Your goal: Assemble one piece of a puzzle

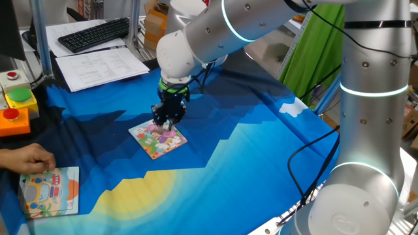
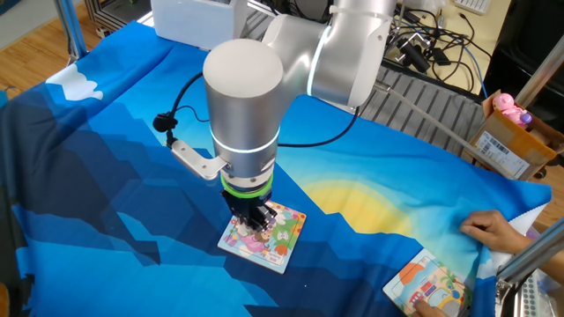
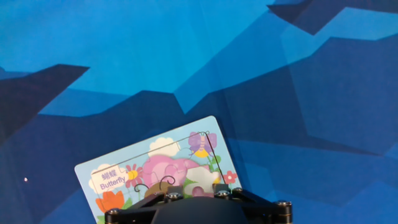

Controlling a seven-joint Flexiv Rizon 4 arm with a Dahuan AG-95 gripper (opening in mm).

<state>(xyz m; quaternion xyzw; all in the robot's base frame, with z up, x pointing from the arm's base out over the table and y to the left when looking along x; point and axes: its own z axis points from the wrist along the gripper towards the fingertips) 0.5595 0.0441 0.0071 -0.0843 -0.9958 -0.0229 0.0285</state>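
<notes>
Since fingertips hide behind the hand's own body, calling some of this from angles only:

Gripper (image 1: 169,120): pointing straight down, tips right at the surface of the puzzle (image 1: 158,138), over its 12 o'clock part in one fixed view. Fingers: can't tell if apart, together, or clamped on anything; blocked by the black housing in the hand view, too small in both fixed views.

Piece: not visible anywhere. Possibly under the fingertips on the board, but just a guess.

Puzzle location: flat on the blue cloth (image 2: 106,176), mid-table; pink butterfly picture with a "Butterfly" label, sitting at 6 o'clock in the hand view (image 3: 155,168).

Handling guess, piece: next to weightless, thin, stiff-ish card, easy to flick away or tilt. Best pinched across its edges, or pressed flat from above once seated.

Handling guess, board: light, rigid, likely to slide on the cloth if shoved sideways, so push straight down only.

Other stuff: second board (image 1: 50,190) with a blue-orange picture at 8 o'clock from the puzzle, a person's hand (image 1: 26,158) resting on it. Coloured buttons (image 1: 18,104), papers (image 1: 101,66) and keyboard (image 1: 95,34) at the 10–11 o'clock edge.

In the way: nothing near the puzzle; hand and second board well apart from it.
</notes>
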